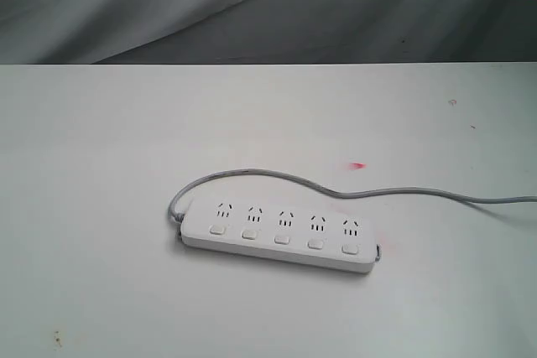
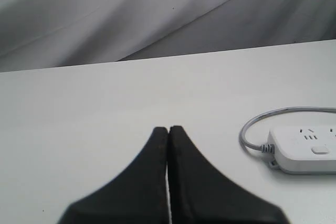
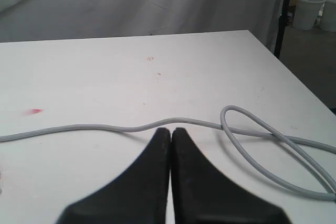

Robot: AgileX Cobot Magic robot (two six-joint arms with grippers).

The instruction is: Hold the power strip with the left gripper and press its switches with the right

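Note:
The white power strip (image 1: 281, 232) lies flat on the white table, slightly slanted, with a row of white switches (image 1: 282, 239) along its near side. Its grey cord (image 1: 268, 174) leaves the left end, loops back and runs off to the right. Neither arm shows in the exterior view. In the left wrist view my left gripper (image 2: 168, 129) is shut and empty, with one end of the power strip (image 2: 307, 148) off to its side. In the right wrist view my right gripper (image 3: 170, 130) is shut and empty, just short of the cord (image 3: 105, 128), which forms a loop (image 3: 273, 148).
A small red mark (image 1: 359, 165) sits on the table behind the strip. Grey cloth (image 1: 252, 6) hangs behind the table's far edge. In the right wrist view the table's side edge (image 3: 294, 72) shows, with white buckets (image 3: 307, 10) beyond it.

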